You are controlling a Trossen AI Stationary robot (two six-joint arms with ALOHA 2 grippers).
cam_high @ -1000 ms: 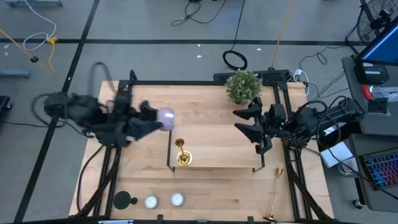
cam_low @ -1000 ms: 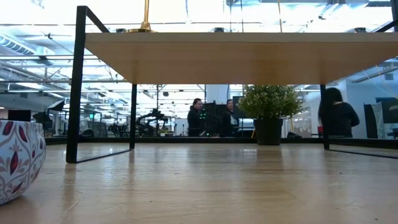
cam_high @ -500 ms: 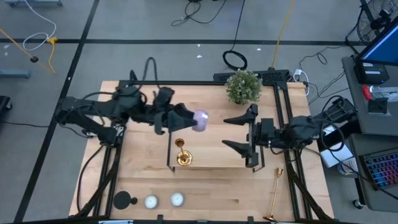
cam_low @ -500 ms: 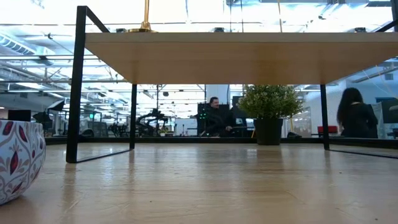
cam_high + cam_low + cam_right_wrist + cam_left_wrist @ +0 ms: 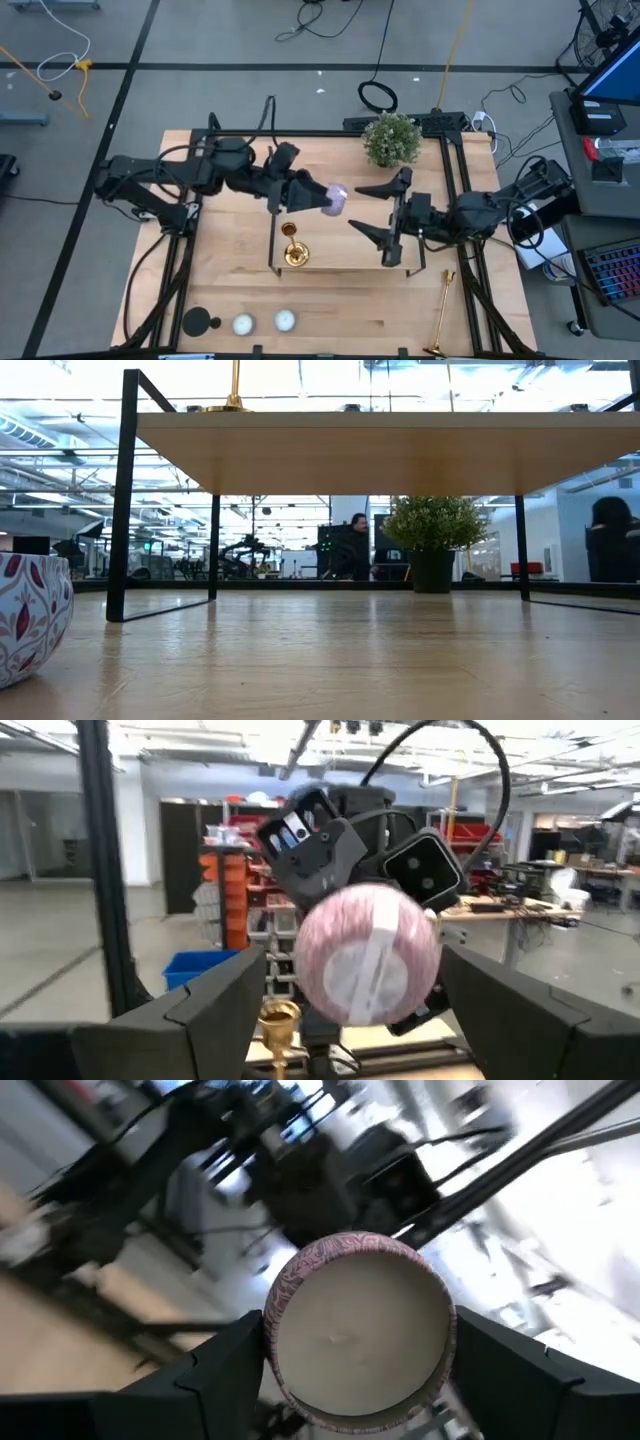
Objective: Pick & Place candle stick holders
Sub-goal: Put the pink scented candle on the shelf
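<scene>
While my left gripper (image 5: pixel 322 196) clamps a patterned cup (image 5: pixel 334 198) above the stand (image 5: pixel 345 262), one gold candlestick (image 5: pixel 292 245) stands on it; my right gripper (image 5: pixel 372 208) is open, and another gold one (image 5: pixel 441 310) and the black holder (image 5: pixel 200 322) wait on the table.

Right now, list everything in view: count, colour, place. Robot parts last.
Gold candlestick: one, upright on the stand's left end.
Gold candlestick: one, lying at the table's front right.
Black candlestick holder: one, front left.
White candles: two, beside the black holder.
Wooden stand: one, black-framed, table centre.
Potted plant: one, green, back edge.
Patterned cup: one, pinkish, in the left gripper.
Patterned bowl: one, white and red, low view's left edge.
Left gripper: holding the cup above the stand.
Right gripper: open, facing the cup.
</scene>
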